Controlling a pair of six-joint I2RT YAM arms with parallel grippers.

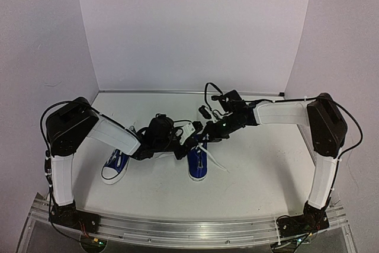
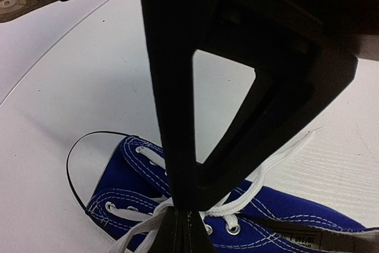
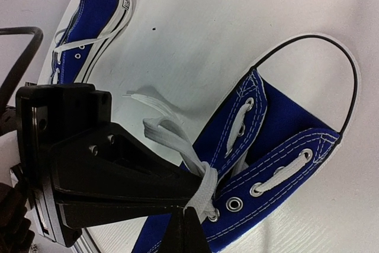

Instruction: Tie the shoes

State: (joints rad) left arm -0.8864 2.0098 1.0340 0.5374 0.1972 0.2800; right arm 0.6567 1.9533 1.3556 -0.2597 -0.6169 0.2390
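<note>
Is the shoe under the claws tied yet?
Untied. The shoe shows no bow; its laces lie loose, pinched by the left gripper and right gripper.

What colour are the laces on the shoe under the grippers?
White laces, clearest in the right wrist view.

Centre blocked: left gripper (image 1: 180,146) and right gripper (image 1: 206,136) meet over the throat of the blue canvas sneaker with white toe cap (image 1: 198,167). Both are pinched onto its white laces (image 3: 172,137), so there is no way in from above. One lace end trails right of the toe across the white tabletop (image 1: 260,182). The second blue canvas sneaker (image 1: 115,167) lies partly under the left arm's white forearm (image 1: 112,133). Open tabletop: the near strip before both toes, the gap between the toes, and the right side nearer than the right arm's white forearm (image 1: 278,112). White walls (image 1: 195,28) close off left, rear and right.
</note>
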